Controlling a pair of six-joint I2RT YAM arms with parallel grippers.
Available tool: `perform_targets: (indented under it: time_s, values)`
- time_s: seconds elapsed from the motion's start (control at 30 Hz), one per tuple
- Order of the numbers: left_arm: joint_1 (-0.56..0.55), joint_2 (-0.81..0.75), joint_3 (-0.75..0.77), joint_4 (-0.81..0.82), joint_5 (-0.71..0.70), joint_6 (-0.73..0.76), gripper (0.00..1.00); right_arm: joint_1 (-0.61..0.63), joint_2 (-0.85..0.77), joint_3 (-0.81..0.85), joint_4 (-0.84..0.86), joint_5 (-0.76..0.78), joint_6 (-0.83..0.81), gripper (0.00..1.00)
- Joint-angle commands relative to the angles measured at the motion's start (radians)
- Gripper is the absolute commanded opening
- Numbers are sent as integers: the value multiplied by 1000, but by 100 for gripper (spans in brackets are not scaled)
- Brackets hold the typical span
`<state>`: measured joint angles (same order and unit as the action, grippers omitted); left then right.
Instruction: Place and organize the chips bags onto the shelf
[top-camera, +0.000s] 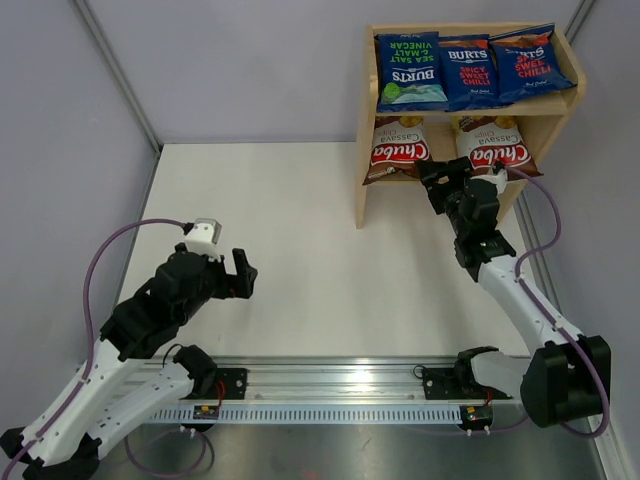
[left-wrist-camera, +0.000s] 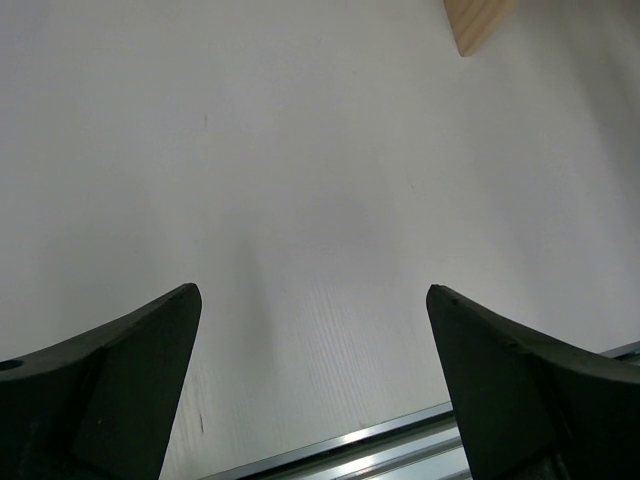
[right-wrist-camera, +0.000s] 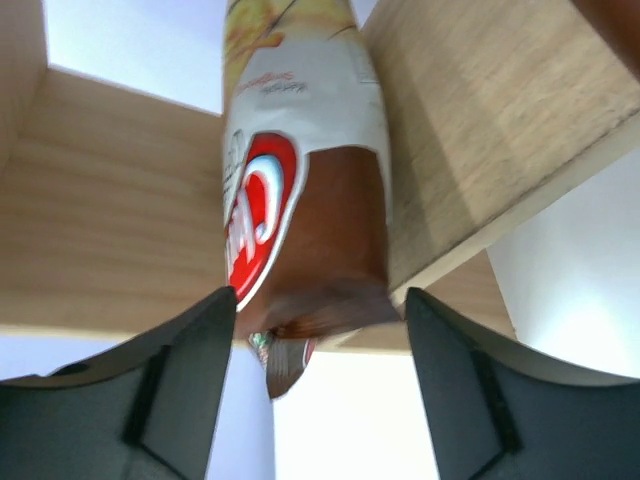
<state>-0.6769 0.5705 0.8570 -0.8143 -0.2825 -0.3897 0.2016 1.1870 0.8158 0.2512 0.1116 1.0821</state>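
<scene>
We see the shelf (top-camera: 364, 150) at the far right of the tabletop (top-camera: 290, 220). Its upper tier holds three Burts bags side by side, long axes running up and back: the green-lettered bag (top-camera: 410, 70) with its print inverted, then the middle red-lettered bag (top-camera: 468, 72) and the right red-lettered bag (top-camera: 532, 62) reading upright. In the lower tier the left Chuba bag (top-camera: 398, 150) and the right Chuba bag (top-camera: 490, 145) lie front to back. The left one's brown end juts past the front edge, and the fingers of the right gripper (right-wrist-camera: 320, 300) stand apart on either side of it. The fingers of the left gripper (left-wrist-camera: 312, 295) are spread wide over bare tabletop.

glossy chips bags (top-camera: 468, 72), matt wooden shelf (top-camera: 362, 200)
</scene>
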Motion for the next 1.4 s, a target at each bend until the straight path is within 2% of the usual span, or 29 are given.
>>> perform_targets:
  time_s: [0.0,0.07,0.13,0.17,0.23,0.27,0.37,0.43,0.57,0.67,0.73,0.97,1.37]
  values:
    - [19,-6,14,21,-75,-9,99,-7,-98,85,-93,-64,-152,78]
    - [69,-6,17,18,-108,-15,99,-7,-139,126,-218,-82,-221,80]
    - [127,-6,20,21,-115,-17,99,-7,-183,179,-349,-95,-341,92]
    - [205,-12,20,29,-91,-6,99,-7,-207,190,-450,-107,-388,99]
    - [298,-24,11,53,-52,9,99,-7,-284,207,-551,-138,-516,99]
    - [394,-40,7,70,-12,21,99,-8,-318,210,-648,-118,-578,100]
    - [546,-63,-15,92,6,29,99,-7,-459,236,-813,-41,-655,100]
    - [579,-92,-25,98,28,32,99,-7,-554,279,-890,-44,-718,99]
    - [589,-162,-105,185,176,74,99,-7,-673,379,-1130,-81,-786,99]
    - [588,-181,-124,208,305,100,99,-7,-736,427,-1234,-82,-823,99]
    - [586,-179,-127,216,342,107,99,-7,-756,456,-1279,-70,-849,100]
    - [580,-228,-116,204,339,121,99,-7,-799,438,-1336,-29,-883,99]
    - [522,-288,-125,193,287,112,99,-7,-836,411,-1320,-27,-901,99]
